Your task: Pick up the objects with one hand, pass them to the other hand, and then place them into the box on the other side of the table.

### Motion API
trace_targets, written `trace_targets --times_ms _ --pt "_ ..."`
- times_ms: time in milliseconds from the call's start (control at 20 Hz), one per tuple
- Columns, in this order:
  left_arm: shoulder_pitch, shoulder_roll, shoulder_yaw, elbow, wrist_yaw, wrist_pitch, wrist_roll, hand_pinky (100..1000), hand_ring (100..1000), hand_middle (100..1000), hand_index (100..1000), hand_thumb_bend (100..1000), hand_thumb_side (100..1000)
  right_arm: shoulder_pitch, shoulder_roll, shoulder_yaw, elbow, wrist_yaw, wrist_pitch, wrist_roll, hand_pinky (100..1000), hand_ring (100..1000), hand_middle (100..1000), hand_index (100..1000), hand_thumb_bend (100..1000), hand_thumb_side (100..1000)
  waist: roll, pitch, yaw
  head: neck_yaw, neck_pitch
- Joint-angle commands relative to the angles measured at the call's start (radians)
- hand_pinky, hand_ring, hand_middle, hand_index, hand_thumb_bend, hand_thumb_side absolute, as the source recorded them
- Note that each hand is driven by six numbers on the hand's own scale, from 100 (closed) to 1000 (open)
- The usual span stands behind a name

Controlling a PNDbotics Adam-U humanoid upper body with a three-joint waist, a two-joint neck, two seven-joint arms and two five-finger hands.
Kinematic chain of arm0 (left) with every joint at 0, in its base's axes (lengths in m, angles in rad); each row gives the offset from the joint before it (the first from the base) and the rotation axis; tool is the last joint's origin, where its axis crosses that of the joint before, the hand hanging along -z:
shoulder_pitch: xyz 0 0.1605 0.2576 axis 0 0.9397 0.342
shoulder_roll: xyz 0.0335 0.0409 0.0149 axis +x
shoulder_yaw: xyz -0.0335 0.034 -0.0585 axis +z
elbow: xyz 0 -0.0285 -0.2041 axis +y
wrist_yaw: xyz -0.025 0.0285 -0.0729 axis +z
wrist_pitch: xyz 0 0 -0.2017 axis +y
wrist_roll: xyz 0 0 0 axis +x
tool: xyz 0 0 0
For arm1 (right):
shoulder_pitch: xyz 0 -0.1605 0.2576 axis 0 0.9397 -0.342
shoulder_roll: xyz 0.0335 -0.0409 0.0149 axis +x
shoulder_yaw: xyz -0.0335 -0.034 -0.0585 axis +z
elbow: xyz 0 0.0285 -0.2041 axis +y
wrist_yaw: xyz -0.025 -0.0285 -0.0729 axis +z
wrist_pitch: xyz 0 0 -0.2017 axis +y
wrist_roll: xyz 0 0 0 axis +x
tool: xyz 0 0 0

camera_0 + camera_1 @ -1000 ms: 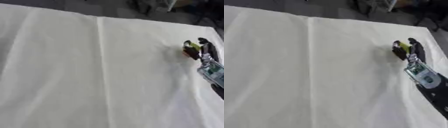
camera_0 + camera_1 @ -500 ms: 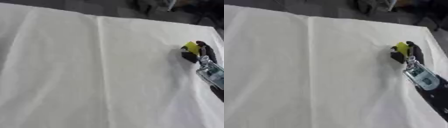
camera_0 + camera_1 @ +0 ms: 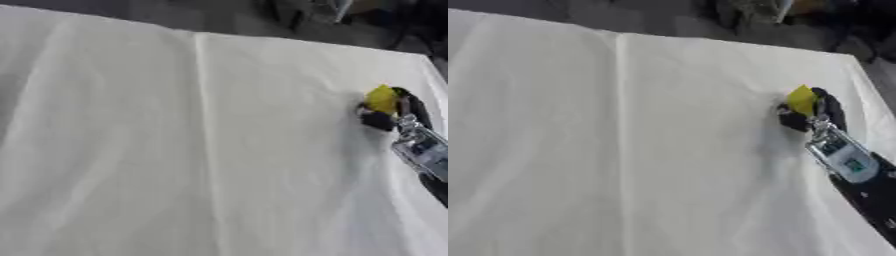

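A white cloth (image 3: 175, 150) covers the tabletop, a lengthwise crease (image 3: 203, 125) running down it; dark floor (image 3: 236, 20) lies beyond.

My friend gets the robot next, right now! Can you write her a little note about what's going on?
Right hand: over the right side of the white cloth-covered table, fingers curled round a small yellow object.
Left hand: not in view.
Box: not in view.
Done: the right hand has reached the yellow object, it seems.
Left: pick it up, pass it to the left hand, then place it in the box on the other side of the table.
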Motion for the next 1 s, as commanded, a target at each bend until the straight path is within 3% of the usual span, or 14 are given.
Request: trace_targets --times_ms 50,200,250,600,1000 --pt "-0.003 0.014 0.013 -0.018 -0.001 -0.001 0.006 996 267 730 819 829 547 0.002 -0.022 -0.016 -0.016 -0.009 0.287 -0.291 815 904 874 930 179 180 0.005 -0.016 -0.002 0.0 -0.013" --pt "-0.003 0.013 0.013 -0.018 -0.001 -0.001 0.007 997 267 730 819 829 547 0.002 -0.018 -0.02 -0.017 -0.016 0.274 -0.291 796 890 856 918 100 132 0.004 -0.016 -0.004 0.001 -0.013" --pt "-0.002 0.013 0.013 -0.018 -0.001 -0.001 0.008 998 266 730 819 829 547 0.001 -0.017 -0.022 -0.017 -0.019 0.268 -0.291 790 883 844 905 100 100 0.004 -0.016 -0.004 0.002 -0.014" --pt "0.003 0.011 0.015 -0.018 -0.002 -0.002 0.011 999 264 729 818 830 546 -0.001 -0.015 -0.036 -0.021 -0.002 0.225 -0.291 761 842 733 803 100 100 0.004 -0.017 -0.009 0.007 -0.012" --pt "0.007 0.012 0.018 -0.018 -0.002 -0.004 0.013 1000 262 729 818 829 546 -0.005 -0.013 -0.067 -0.053 0.108 0.26 -0.291 703 744 539 612 100 100 0.005 -0.024 -0.018 0.019 0.0"
